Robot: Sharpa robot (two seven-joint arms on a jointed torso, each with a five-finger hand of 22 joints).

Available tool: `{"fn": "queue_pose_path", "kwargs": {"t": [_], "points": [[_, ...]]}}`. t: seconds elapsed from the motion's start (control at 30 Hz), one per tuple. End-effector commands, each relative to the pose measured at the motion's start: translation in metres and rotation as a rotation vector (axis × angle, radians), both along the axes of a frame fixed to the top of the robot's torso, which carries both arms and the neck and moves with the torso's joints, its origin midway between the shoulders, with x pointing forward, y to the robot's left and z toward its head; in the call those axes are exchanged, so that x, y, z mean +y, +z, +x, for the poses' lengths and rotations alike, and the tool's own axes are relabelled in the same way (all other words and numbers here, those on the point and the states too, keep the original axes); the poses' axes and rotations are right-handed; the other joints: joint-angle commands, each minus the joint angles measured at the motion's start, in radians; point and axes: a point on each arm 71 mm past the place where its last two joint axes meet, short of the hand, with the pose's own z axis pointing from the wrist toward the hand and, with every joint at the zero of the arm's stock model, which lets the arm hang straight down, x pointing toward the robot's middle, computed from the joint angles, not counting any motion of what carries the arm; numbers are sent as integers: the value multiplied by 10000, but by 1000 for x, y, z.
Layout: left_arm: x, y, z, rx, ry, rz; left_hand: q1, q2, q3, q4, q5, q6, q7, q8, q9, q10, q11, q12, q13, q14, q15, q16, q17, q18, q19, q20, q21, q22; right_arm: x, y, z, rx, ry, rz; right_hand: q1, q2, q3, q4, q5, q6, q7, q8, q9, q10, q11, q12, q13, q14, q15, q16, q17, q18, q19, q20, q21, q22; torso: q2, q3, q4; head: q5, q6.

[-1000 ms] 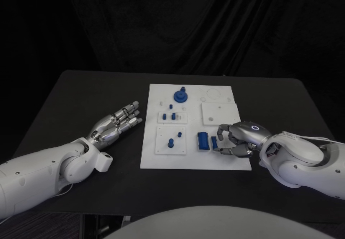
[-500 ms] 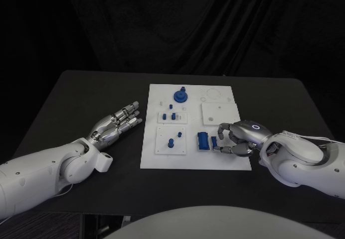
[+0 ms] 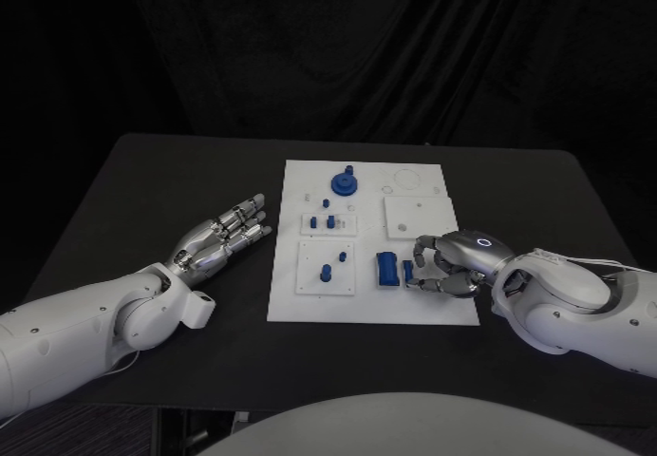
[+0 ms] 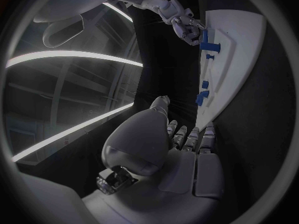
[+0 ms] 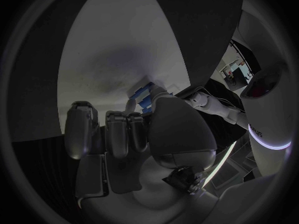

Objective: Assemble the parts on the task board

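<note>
Head view shows the white task board (image 3: 372, 304) lying in the middle of the black tabletop (image 3: 164, 180), with small blue parts spread over it. A round blue part with a peg (image 3: 344, 182) stands near the board's far edge, two small pegs (image 3: 325, 222) stand on a raised white square near the board's left edge, and another blue peg (image 3: 326, 273) sits on a second raised square closer to the near edge. A blue cylinder (image 3: 387, 270) lies on the board toward its near right part. Just beside that cylinder, the right hand (image 3: 445, 266) rests over the board's near right corner area, its fingers curled in around a slim blue piece (image 3: 408, 273); whether the fingers truly clamp it or only touch it cannot be told for certain from this angle. The right wrist view shows the same hand (image 5: 146, 129) with its fingers bent toward the white board (image 5: 124, 50) and a bit of blue (image 5: 144, 95) at the fingertips. The left hand (image 3: 223, 237) is held above the tabletop to the left of the board, apart from it, fingers straight and slightly spread, holding nothing. The left wrist view shows the left hand (image 4: 181, 149) stretched out beside the board's edge (image 4: 215, 89), with the right hand (image 4: 181, 20) at the board's far end.
</note>
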Motion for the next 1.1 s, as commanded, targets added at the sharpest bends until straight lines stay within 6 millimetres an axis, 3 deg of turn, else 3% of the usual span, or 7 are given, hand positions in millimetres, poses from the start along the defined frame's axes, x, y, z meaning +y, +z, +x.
{"fn": "queue_pose_path", "kwargs": {"t": [0.03, 0.53, 0.87, 0.97, 1.03, 1.07, 1.1], "points": [[-2, 0, -1, 1, -98, -177, -34, 39, -1, -77, 30, -25, -28, 54, 6, -15, 79, 50, 16, -22, 69, -36, -10, 109, 6, 86, 63, -7, -1, -3, 1, 185, -160, -201, 215, -5, 86, 2, -13, 90, -26, 72, -41, 1058, 19, 26, 2630, 1057, 14, 38, 2589, 101, 6, 28, -80, 1979, 0, 1, -1, 6, 0], [0, 0, -2, -30, -47, -179, -40, 42, 7, -91, 31, -6, -29, 57, 10, -10, 82, 52, 18, -22, 71, -36, -10, 108, 6, 87, 63, -11, -1, 2, 0, -283, -162, 199, 24, -167, -107, 183, -30, 114, -9, 123, -122, 1058, 38, 26, 2630, 1053, 27, 32, 2577, 101, 7, 38, -88, 1978, 3, 9, 0, 29, 0], [0, 4, -4, -327, 195, -253, -28, 17, 17, -138, 60, 81, -28, 80, 24, 13, 78, 62, 25, -22, 61, -36, -10, 109, 10, 80, 68, -10, -3, 28, -5, -2136, 102, 2650, -534, -370, -223, 191, 7, 45, -26, 148, -391, 1058, 27, 26, 2630, 797, 33, -320, 1908, 253, -372, 46, -780, 1769, 5, 9, -4, -35, 0], [1, 5, -5, -482, 332, -275, 61, -41, 79, -314, 320, 264, 5, 121, 45, 67, 86, 84, 37, -22, 28, -36, -10, 120, 36, 58, 91, 4, -3, 38, -3, -2653, 342, 3022, -667, -187, -183, 154, -12, -164, 61, 43, -625, -43, 124, -645, 1955, 199, 150, -1013, 769, 513, -1213, 148, -2157, 1375, 4, 11, -5, -60, 0], [3, 6, -5, -615, 430, -248, 91, -78, 99, -387, 455, 379, 48, 145, 58, 137, 105, 116, 55, -22, -3, -36, -10, 131, 44, 43, 101, 2, -3, 44, -2, -2943, 459, 3193, -767, 225, -68, 11, -19, -821, 247, 60, -673, -2388, 363, -2047, 762, -950, 403, -2081, -738, 867, -2684, 359, -4389, 746, 4, 14, -4, -71, 0], [3, 7, -6, -690, 464, -213, 97, -93, 103, -400, 493, 417, 57, 153, 62, 215, 137, 157, 79, -22, -21, -36, -10, 138, 47, 35, 103, 2, -3, 46, -1, -3065, 496, 3255, -767, 225, -68, 11, -19, -821, 247, 60, -673, -2388, 363, -2047, 762, -950, 403, -2081, -738, 867, -2684, 359, -4389, 746, 3, 15, -5, -73, 0], [4, 8, -6, -772, 490, -171, 111, -121, 110, -424, 549, 485, 68, 165, 70, 306, 192, 212, 104, -22, -53, -36, -10, 151, 54, 21, 108, 3, -3, 48, 0, -3178, 527, 3313, 433, -42, 2089, -64, 445, -1154, 237, -320, -984, -4758, 308, -3612, -245, -1752, 397, -2707, -1512, 1084, -3561, 375, -5597, 423, -1, 17, -8, -84, 0]]}}
